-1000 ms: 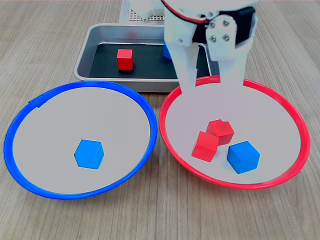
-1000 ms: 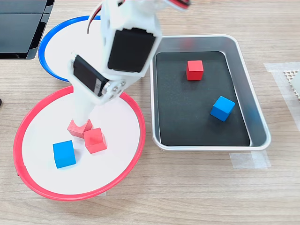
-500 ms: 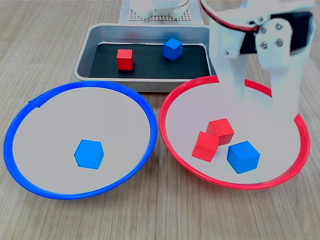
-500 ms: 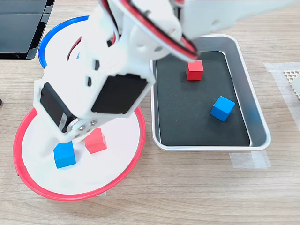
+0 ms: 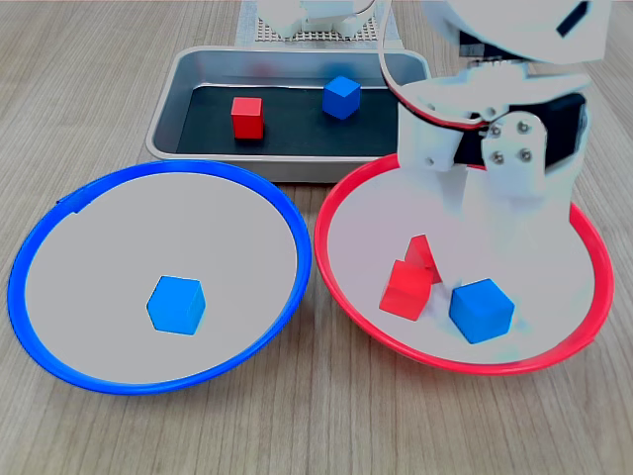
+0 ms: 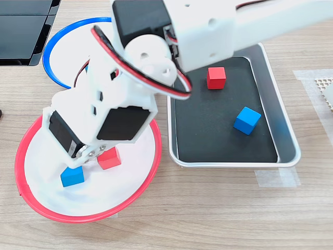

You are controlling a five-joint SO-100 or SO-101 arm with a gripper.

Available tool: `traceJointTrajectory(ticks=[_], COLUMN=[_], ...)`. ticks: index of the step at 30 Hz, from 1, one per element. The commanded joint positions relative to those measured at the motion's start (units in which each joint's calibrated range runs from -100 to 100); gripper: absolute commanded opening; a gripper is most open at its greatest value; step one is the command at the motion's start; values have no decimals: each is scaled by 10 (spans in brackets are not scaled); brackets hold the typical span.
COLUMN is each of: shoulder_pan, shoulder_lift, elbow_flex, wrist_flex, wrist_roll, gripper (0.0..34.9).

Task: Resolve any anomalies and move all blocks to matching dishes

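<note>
Wood-grain counter (image 5: 119, 435) all around, with the whole setup on top. Red-rimmed dish (image 5: 341, 203) sits at the first exterior view's right, blue-rimmed dish (image 5: 40, 237) at its left, and their rims nearly touch. Behind them is a grey metal tray (image 5: 188, 74) with a dark bottom.

Inside the red-rimmed dish there's a blue cube (image 5: 482, 310) that doesn't match, just beside two red cubes (image 5: 406, 288) that are bunched together, the rear one half hidden by the arm. The blue-rimmed dish has a single blue cube (image 5: 177, 304) in it. The tray holds a red cube (image 5: 246, 117) and another blue cube (image 5: 342, 97), apart from each other.

The white arm (image 6: 208, 26) is bent low over the red-rimmed dish, and the hand (image 5: 465, 262) is down right above the mismatched blue cube in both exterior views. Its fingertips are buried behind the arm's body, so I honestly can't tell whether the hand is spread or clamped on anything.
</note>
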Motion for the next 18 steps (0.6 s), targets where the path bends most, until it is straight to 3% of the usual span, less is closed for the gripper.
traceJointTrajectory(ticks=[1,6,11,18], shoulder_pan=[5,5,6,16], shoulder_lift=[1,15,20,-22], elbow_flex=[-33,-46,-49,-44], wrist_flex=[-7,-6,-5,24], wrist_roll=[4,6,9,6], gripper=[160,131,24,6])
